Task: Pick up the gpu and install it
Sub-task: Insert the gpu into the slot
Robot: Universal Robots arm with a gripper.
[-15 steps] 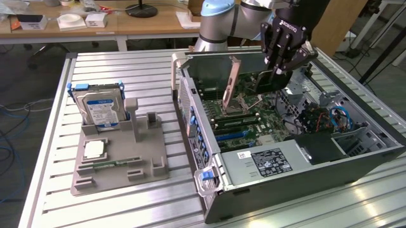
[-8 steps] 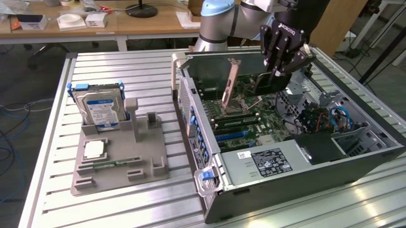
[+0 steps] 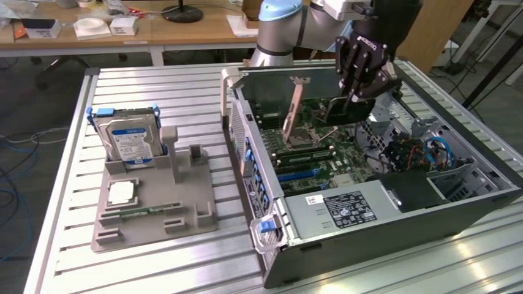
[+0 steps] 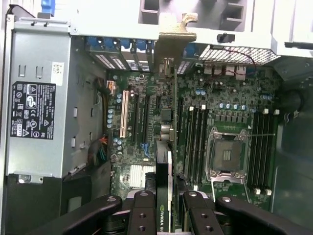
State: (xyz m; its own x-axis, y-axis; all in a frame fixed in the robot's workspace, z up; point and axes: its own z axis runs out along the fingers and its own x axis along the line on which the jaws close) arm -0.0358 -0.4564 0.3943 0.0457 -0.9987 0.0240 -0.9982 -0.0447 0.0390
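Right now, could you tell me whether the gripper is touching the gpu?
Touching. The wrist view shows the gripper closed on the gpu, its fingers against both faces of the edge-on card.

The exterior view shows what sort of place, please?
Probably a robotics lab for computer assembly: an open computer case on a slatted metal table, a parts fixture with a hard drive, cluttered desks behind.

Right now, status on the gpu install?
Gripper shut on the gpu. Card on edge inside the open case, above the motherboard, bracket toward the rear wall. Seated or not: cannot tell. Nothing seen blocking it.
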